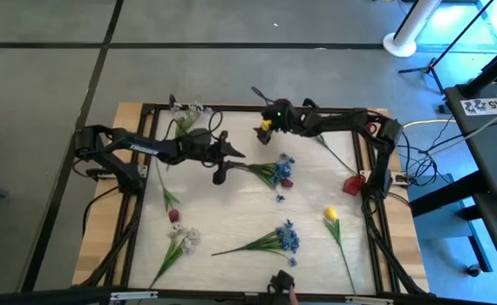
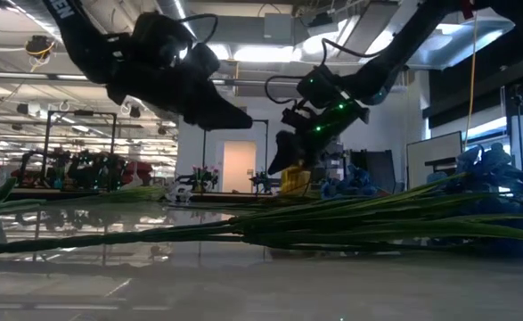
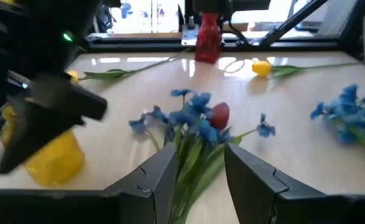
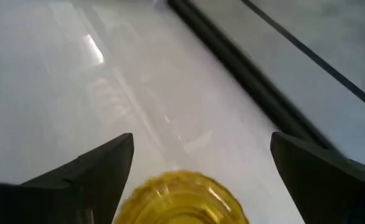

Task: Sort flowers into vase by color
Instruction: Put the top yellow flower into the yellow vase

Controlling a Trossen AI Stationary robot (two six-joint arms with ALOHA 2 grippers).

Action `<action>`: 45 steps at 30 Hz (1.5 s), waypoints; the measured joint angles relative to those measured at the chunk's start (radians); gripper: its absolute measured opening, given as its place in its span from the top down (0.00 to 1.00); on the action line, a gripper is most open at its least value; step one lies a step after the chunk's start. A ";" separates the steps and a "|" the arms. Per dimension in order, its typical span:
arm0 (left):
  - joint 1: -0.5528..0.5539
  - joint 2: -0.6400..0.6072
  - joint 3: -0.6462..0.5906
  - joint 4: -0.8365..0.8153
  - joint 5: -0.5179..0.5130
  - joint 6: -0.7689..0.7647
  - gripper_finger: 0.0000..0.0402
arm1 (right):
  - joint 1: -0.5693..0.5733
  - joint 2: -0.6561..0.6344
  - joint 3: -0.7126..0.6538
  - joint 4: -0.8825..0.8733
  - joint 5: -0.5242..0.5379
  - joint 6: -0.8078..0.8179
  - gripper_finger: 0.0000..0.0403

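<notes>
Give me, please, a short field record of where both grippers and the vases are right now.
left gripper: closed on the stems of a blue cluster
right gripper: open, above the yellow vase
red vase: upright, near the right arm's base
lying loose: yellow tulip, second blue cluster, white sprigs, dark red bud

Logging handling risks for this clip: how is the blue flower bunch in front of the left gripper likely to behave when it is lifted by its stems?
The blue flower bunch has long thin green stems, so it probably droops when lifted. Several stems fan out between the left gripper fingers, so some may slip free. It looks light. The right gripper is open above a yellow vase.
</notes>
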State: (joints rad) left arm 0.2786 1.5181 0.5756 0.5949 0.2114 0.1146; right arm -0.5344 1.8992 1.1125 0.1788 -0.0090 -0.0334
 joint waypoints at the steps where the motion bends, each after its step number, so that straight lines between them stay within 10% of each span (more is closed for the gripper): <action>1: -0.011 0.000 -0.006 0.000 -0.014 -0.002 0.67 | -0.005 0.000 0.003 0.002 -0.003 0.000 0.07; 13: -0.115 -0.055 -0.073 -0.006 -0.093 -0.052 0.67 | -0.004 -0.061 0.107 -0.081 0.056 -0.045 0.07; 29: -0.340 -0.204 -0.265 0.143 -0.116 -0.134 0.67 | -0.104 -0.247 0.104 -0.941 0.267 0.279 0.24; 45: -0.509 -0.204 -0.265 0.158 -0.210 -0.163 0.67 | -0.263 -0.198 -0.123 -0.873 0.235 0.397 0.54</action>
State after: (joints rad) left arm -0.2304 1.3144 0.3107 0.7532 0.0018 -0.0480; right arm -0.7972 1.7015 0.9891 -0.6939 0.2259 0.3635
